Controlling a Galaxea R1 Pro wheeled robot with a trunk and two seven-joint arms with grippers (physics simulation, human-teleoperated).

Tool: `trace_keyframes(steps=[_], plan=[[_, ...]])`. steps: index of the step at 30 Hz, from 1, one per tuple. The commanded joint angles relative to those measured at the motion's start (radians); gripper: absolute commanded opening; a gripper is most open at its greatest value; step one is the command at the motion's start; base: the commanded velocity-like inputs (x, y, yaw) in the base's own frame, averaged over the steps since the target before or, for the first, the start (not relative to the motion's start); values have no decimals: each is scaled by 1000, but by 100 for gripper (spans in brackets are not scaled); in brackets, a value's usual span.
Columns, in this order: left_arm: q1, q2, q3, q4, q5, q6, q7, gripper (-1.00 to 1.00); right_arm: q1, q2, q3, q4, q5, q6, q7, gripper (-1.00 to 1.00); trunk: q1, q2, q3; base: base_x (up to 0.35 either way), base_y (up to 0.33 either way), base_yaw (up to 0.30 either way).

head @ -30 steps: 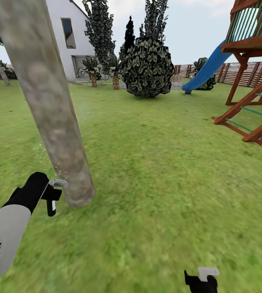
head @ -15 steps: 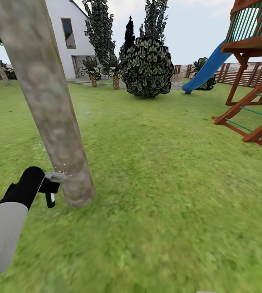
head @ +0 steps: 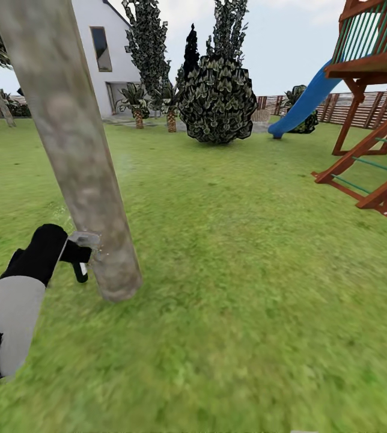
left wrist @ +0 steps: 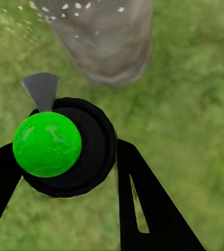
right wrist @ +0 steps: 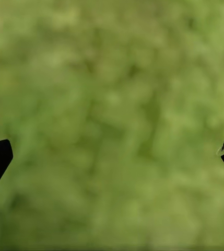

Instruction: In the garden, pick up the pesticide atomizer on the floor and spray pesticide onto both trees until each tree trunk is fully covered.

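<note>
well, left jaws [head: 80, 255] clamp the atomizer [left wrist: 65, 144] beside the trunk [head: 73, 150]; right jaws [right wrist: 112, 157] spread wide.

Trunk [head: 76, 156]: rough, matt, mottled bark. Floor [head: 235, 270]: soft, blurred grass. Atomizer [left wrist: 65, 146]: matt black plastic body, glossy green cap. Play frame [head: 374, 120]: smooth reddish-brown wood.

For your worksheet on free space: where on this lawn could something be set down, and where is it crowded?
Open grass runs from the tree trunk across to the wooden play frame, bordered behind by the dark round bush. It is crowded at the trunk's base, where the left gripper holds the atomizer close to the bark.
</note>
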Motion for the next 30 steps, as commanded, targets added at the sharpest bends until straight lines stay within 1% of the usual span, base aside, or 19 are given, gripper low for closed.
trace_keyframes(steps=[1,3,5,6,8,9,10,11,12,13,15,17,19,22,25,27,28,29,30], plan=[[-17,-19,-1,0,-4,0,0,-100,0,0,0,0,0,0,0,100,0,0,0,0,0,0],[-22,-20,0,1,-6,0,0,-100,0,0,0,0,0,0,0,100,0,0,0,0,0,0],[-21,4,0,4,-5,0,0,-100,0,0,0,0,0,0,0,100,0,0,0,0,0,0],[-20,8,0,4,-5,0,0,-100,0,0,0,0,0,0,0,100,0,0,0,0,0,0],[-20,2,-1,4,-4,0,0,-100,0,0,0,0,0,0,0,100,0,0,0,0,0,0],[-20,-8,0,5,-3,0,0,-100,0,0,0,0,0,0,0,100,0,0,0,0,0,0],[-21,-32,-1,4,-4,1,0,-100,0,0,0,0,0,0,0,100,0,0,0,0,0,0],[-21,-36,-1,3,-4,2,0,-100,0,0,0,0,0,0,0,100,0,0,0,0,0,0],[-22,-33,1,-1,-4,2,0,-100,0,0,0,0,0,0,0,100,0,0,0,0,0,0],[-22,-20,3,-4,-5,2,0,-100,0,0,0,0,0,0,0,100,0,0,0,0,0,0],[-20,18,6,-7,-3,3,-1,-100,0,0,0,0,0,0,0,100,0,0,0,0,0,0],[-14,26,6,-8,-4,3,-1,-100,0,0,0,0,0,0,0,100,0,0,0,0,0,0],[-14,18,1,-8,-5,2,0,-100,0,0,0,0,0,0,0,100,0,0,0,0,0,0],[-21,-23,0,-9,-6,3,0,-100,0,-1,0,0,0,0,0,100,0,0,0,0,0,0],[-13,-31,-1,-11,-9,3,0,-100,0,-10,-2,-25,2,-6,5,100,0,0,0,0,0,0],[-5,-23,-1,-22,-10,2,0,-100,0,-6,-3,-112,-1,-10,7,100,0,0,0,0,-4,0],[0,-21,-2,-47,-10,1,1,-100,0,4,1,-130,1,-11,8,100,0,0,0,68,-125,0],[13,-20,-2,-69,-10,0,1,-100,0,15,30,-140,6,-12,9,100,0,0,0,120,-198,0],[45,-22,3,-78,-8,-7,3,-100,0,15,91,-145,11,-12,8,100,0,0,0,146,-224,0]])
